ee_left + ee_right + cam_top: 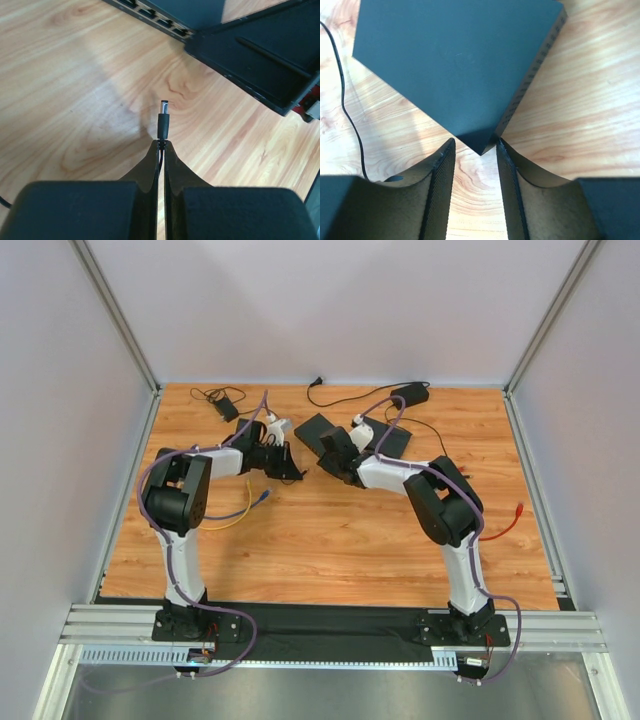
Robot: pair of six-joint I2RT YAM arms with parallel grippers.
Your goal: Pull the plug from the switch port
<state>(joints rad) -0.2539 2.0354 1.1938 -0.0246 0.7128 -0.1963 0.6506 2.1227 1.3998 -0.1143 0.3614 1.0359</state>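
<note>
At the far left of the wooden table (pixel 330 540) a small black power adapter (pixel 228 408) lies near the back edge. A blue cable (pixel 262 498) curls on the boards beside the left arm.

The left gripper (pixel 161 145) is clenched tight, its two fingers pressed together on the thin cord just behind the plug (pixel 163 120). The plug is a black barrel plug with a bare metal tip. It sticks out past the fingertips, out of its socket and above the wood, and points toward the row of ports (pixel 150 12) on the edge of the switch (pixel 455 65), with a stretch of table between.

The switch, a flat dark box, lies near the middle of the table. The right gripper (pixel 475 142) straddles its near corner, jaws partly apart, each finger (pixel 442 185) set against one edge so that it grasps the corner.

Far to the right a red cable (pixel 515 510) lies near the table's edge.
</note>
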